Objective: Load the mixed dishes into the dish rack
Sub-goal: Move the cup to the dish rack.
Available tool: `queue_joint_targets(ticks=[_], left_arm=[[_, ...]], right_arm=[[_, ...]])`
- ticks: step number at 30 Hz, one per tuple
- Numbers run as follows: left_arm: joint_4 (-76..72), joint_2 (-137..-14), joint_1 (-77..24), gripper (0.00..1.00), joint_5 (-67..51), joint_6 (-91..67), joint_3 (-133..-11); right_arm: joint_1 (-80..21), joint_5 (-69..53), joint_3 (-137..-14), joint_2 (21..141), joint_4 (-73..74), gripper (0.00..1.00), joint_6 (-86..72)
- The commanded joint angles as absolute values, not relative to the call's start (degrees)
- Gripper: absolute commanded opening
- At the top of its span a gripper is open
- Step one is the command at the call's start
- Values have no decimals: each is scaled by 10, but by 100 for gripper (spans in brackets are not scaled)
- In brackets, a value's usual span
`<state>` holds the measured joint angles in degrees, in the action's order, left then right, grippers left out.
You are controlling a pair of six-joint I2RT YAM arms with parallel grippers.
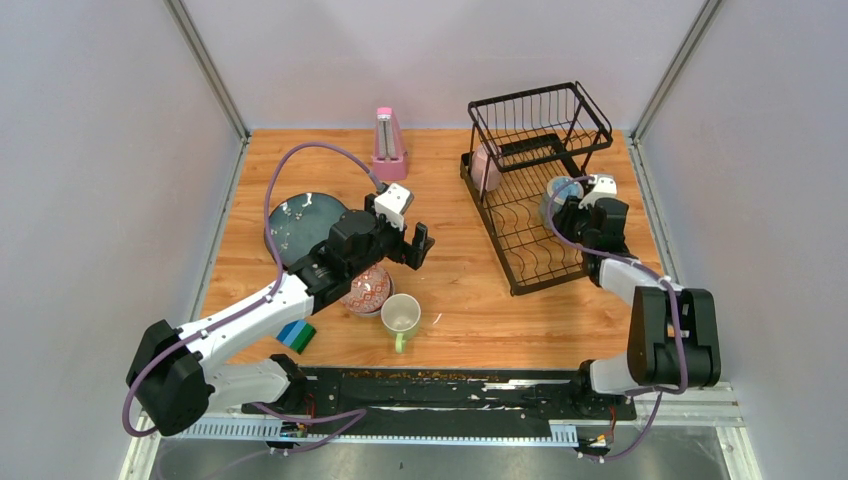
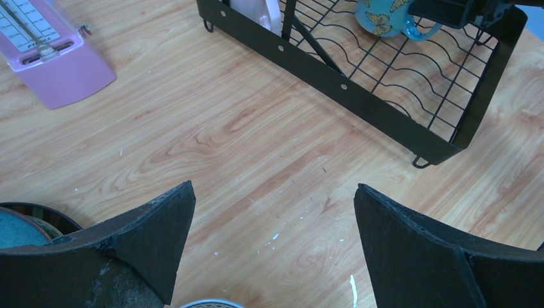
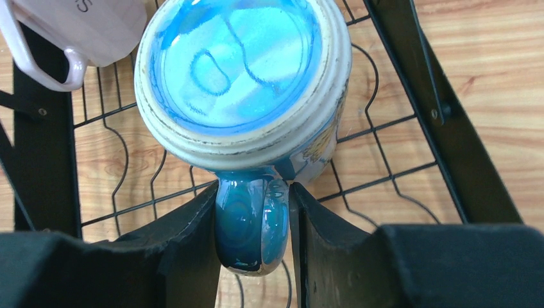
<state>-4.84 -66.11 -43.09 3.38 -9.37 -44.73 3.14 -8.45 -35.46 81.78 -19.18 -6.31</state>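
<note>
The black wire dish rack (image 1: 489,228) stands at the back right. Inside it, a blue mug with butterflies (image 3: 240,70) sits upside down on the wires. My right gripper (image 3: 251,199) is shut on its glossy blue handle (image 3: 250,224), with both pads against it. A pink-white mug (image 1: 485,168) lies in the rack's far end. My left gripper (image 1: 418,245) hangs wide open over bare wood with nothing between its fingers, just past a red-patterned bowl (image 1: 368,290). A blue-grey plate (image 1: 305,222) lies left of it. A pale green mug (image 1: 401,316) stands nearer the front.
A pink metronome (image 1: 388,145) stands at the back centre. A small blue-green striped block (image 1: 296,336) lies by the left arm near the front edge. Grey walls close in the table on both sides. In the left wrist view the rack's rail (image 2: 359,102) runs across ahead.
</note>
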Motion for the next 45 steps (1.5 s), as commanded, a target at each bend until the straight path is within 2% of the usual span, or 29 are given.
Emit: queue_joint_targets(ticks=[1, 9, 23, 29, 34, 38, 45], left_arm=[[-56, -650, -429, 100, 26, -105, -462], [-50, -643, -429, 100, 33, -101, -459], [-48, -644, -429, 100, 37, -99, -454], [-49, -648, -428, 100, 36, -100, -456], [-47, -648, -429, 100, 33, -101, -457], [-49, -647, -429, 100, 33, -103, -453], [-48, -647, -428, 100, 33, -99, -455]], right_arm=[[43, -109, -405, 860, -259, 40, -17], [80, -190, -417, 922, -352, 43, -3], [89, -250, -425, 1032, -532, 58, -17], [89, -219, -489, 1067, -485, 67, -31], [90, -203, -460, 1038, -509, 79, -61], [90, -239, -450, 1009, -481, 79, -79], [90, -216, -415, 933, -423, 76, -103]])
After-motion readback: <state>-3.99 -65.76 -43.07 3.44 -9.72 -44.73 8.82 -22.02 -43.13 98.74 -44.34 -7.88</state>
